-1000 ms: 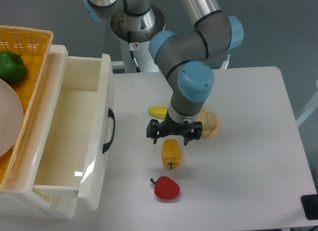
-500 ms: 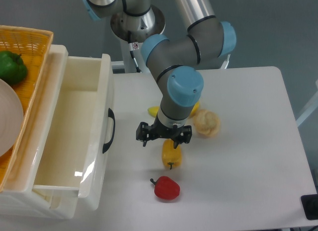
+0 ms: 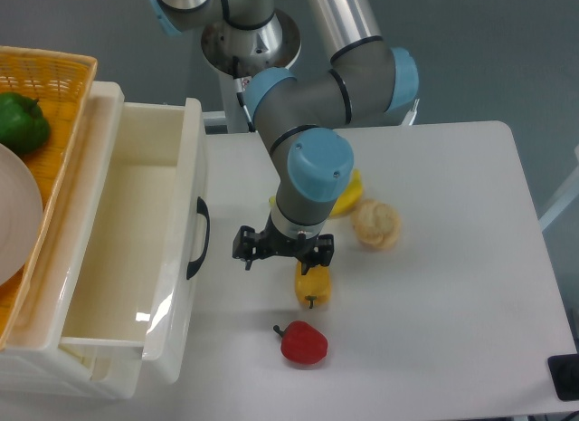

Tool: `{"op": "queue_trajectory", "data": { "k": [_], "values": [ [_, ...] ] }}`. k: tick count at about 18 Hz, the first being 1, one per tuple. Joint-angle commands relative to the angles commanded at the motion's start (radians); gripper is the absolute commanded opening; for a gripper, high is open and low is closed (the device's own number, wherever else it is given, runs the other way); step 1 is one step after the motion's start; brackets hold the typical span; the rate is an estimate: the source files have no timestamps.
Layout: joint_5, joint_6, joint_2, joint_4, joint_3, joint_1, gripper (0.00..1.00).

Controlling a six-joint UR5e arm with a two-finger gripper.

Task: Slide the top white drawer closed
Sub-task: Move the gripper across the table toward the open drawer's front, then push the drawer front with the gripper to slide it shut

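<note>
The top white drawer (image 3: pixel 127 231) is pulled far out to the right of the cabinet, its deep tray holding nothing, a black curved handle (image 3: pixel 198 237) on its front panel. My gripper (image 3: pixel 282 249) hangs over the table a short way right of that handle, apart from it. Its dark fingers point down, spread apart with nothing between them. The lower drawer front shows below, at the bottom left.
A yellow pepper (image 3: pixel 312 286) lies just under and right of the gripper. A red pepper (image 3: pixel 303 343) sits nearer the front. A banana (image 3: pixel 344 196) and a beige bun (image 3: pixel 376 224) lie behind the arm. An orange wicker basket (image 3: pixel 54 77) with a green pepper (image 3: pixel 22 120) tops the cabinet.
The arm has swung left across the table, carrying the gripper from above the yellow pepper toward the drawer handle. The drawer and the food have not moved.
</note>
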Motion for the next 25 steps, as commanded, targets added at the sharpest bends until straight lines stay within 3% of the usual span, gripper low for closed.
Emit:
{"op": "queue_trajectory", "data": {
  "k": [25],
  "values": [
    [-0.04,-0.003,0.008,-0.002,0.0,-0.034,1.0]
  ]
}}
